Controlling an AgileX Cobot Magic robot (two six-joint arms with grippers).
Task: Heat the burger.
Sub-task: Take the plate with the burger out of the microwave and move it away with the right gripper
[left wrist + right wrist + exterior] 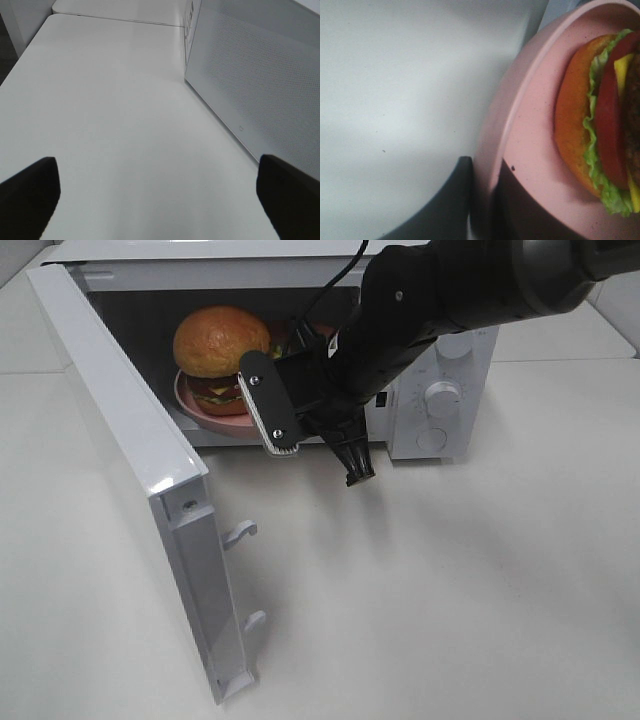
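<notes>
The burger point(220, 340) stands on a pink plate point(200, 410) inside the open microwave point(440, 390). Up close it shows its bun, lettuce, tomato and cheese layers, burger point(600, 130) on plate point(530, 100). My right arm point(420, 310) reaches in from the upper right to the plate's front right edge. My right gripper point(485, 200) is shut on the plate's rim, one dark finger outside it and one on the plate. From above, the wrist mount hides those fingers. My left gripper point(160, 200) is open and empty over bare table beside the door.
The microwave door point(130, 430) swings out to the front left, its latch hooks point(240, 532) pointing right. Its mesh-patterned outer face point(260, 75) fills the right of the left wrist view. Control knobs point(442, 397) sit on the microwave's right panel. White table point(480, 590) surrounds everything.
</notes>
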